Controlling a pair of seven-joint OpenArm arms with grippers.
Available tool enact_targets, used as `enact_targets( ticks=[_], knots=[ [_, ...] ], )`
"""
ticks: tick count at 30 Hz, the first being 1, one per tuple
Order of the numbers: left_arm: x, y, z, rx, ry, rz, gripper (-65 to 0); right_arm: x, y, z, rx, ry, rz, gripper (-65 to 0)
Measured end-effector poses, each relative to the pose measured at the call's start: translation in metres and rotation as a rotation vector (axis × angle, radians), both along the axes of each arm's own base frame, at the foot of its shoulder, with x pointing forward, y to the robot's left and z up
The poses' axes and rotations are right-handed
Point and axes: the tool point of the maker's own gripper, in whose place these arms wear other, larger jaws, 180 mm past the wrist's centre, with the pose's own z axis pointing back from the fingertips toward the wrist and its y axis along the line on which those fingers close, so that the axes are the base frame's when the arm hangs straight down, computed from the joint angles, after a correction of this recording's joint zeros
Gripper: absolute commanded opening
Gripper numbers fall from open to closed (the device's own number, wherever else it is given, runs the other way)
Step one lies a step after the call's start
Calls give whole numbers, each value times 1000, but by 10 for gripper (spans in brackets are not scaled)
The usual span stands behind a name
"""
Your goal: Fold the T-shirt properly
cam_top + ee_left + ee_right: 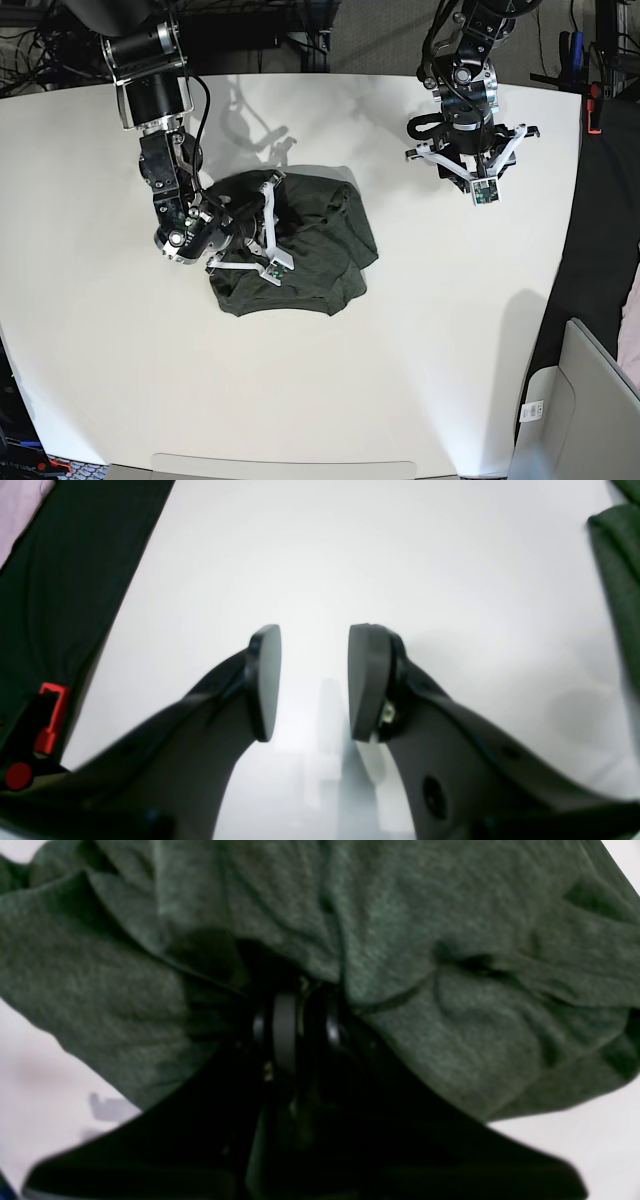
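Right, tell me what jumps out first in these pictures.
The crumpled dark olive-green knit T-shirt lies bunched left of centre on the white table, far from folded. The right hand is shut on a gather of its fabric. The left hand hangs open over bare table at the far right in the base view, holding nothing.

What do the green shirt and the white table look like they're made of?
T-shirt: probably a thin soft knit, matte, with speckled dark green and limp, bunched creases. Table: smooth white top, slightly glossy, showing soft shadows; likely laminate or painted board, but that cannot be told.
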Motion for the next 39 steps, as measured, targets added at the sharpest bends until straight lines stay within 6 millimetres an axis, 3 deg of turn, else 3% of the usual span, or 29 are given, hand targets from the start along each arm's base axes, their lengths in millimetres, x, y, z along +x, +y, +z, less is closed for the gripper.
enact_targets(
  ticks=[6, 12, 16, 21, 24, 27, 31, 33, 39],
  knots=[
    [0, -2, 0, -2, 1, -4, -448, 21, -37, 6, -91, -38, -39, -589],
    [0, -1, 0, 0, 1, -3, -448, 26, -37, 9, -102, -49, -39, -589],
    [0, -1, 0, -1, 1, -3, -448, 20, -24, 14, -110, -40, -31, -589],
    [0, -1, 0, -1, 1, -2, -448, 3, 36, 47, 104, -91, 46, -589],
    [0, -4, -1, -13, -2, 7, -448, 4, 52, 63, 190, -101, 61, -589],
    [0, -5, -1, -17, -1, 6, -448, -4, 63, 54, 214, -47, 64, -589],
    [0, -4, 0, -11, -3, 8, -448, -21, 94, 38, 257, 35, 84, -589],
    [0, -4, 0, -13, -3, 8, -448, -25, 97, 34, 236, 37, 98, -589],
    [1, -5, 0, -17, -5, 9, -448, -14, 78, 20, 118, -48, 68, -589]
  ],
)
